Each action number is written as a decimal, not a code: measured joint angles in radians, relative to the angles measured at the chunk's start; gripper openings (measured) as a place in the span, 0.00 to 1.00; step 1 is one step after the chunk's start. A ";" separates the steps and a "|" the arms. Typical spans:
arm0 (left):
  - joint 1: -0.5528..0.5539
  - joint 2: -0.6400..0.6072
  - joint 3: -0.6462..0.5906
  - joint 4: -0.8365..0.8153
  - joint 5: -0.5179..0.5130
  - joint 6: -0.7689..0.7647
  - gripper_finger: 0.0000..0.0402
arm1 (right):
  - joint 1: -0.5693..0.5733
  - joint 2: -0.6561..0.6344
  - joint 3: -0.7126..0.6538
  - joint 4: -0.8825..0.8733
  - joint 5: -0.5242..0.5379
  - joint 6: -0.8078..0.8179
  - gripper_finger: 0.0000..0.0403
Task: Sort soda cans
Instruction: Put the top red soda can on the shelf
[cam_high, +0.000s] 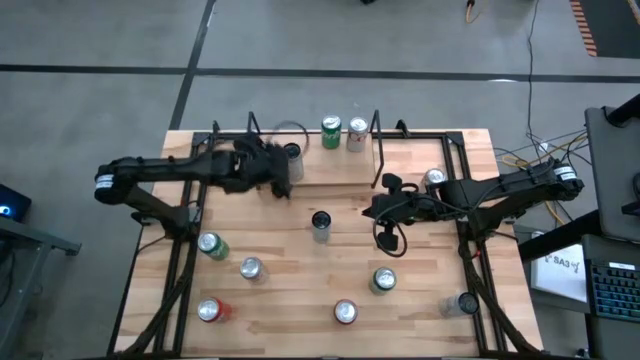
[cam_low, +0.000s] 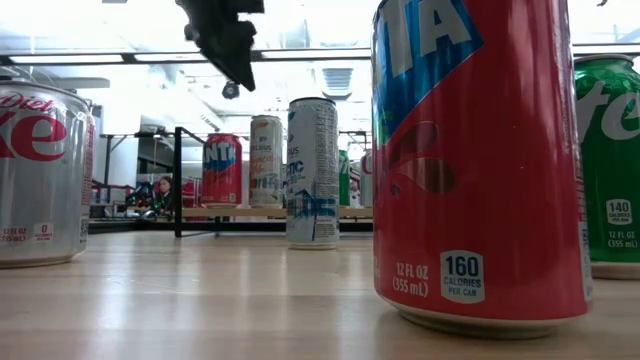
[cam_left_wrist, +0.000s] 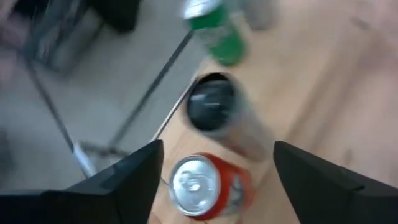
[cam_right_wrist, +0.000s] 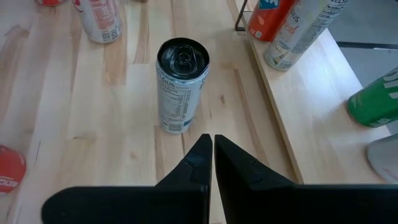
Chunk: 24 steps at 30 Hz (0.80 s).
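- The wooden surface held soda cans spread all around.
- My left end effector was spread wide above a red can on the back shelf.
- My right end effector was pressed together, just beside the tall black-topped can.
- That can looked stiff, light and slippery, so I guessed its middle was best to hold.

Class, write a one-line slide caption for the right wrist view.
Right gripper, fingers shut, points at a tall slim black-topped can standing upright on the wooden table.
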 joint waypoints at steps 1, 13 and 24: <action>-0.036 -0.005 -0.015 -0.003 0.016 0.066 0.67 | 0.000 0.000 0.000 0.000 0.000 0.006 0.02; -0.182 -0.027 -0.208 -0.064 0.126 0.026 0.16 | 0.000 0.000 0.000 0.003 0.000 0.042 0.02; -0.071 -0.027 -0.256 -0.023 0.150 0.055 0.00 | 0.000 0.000 0.000 0.003 0.000 0.051 0.02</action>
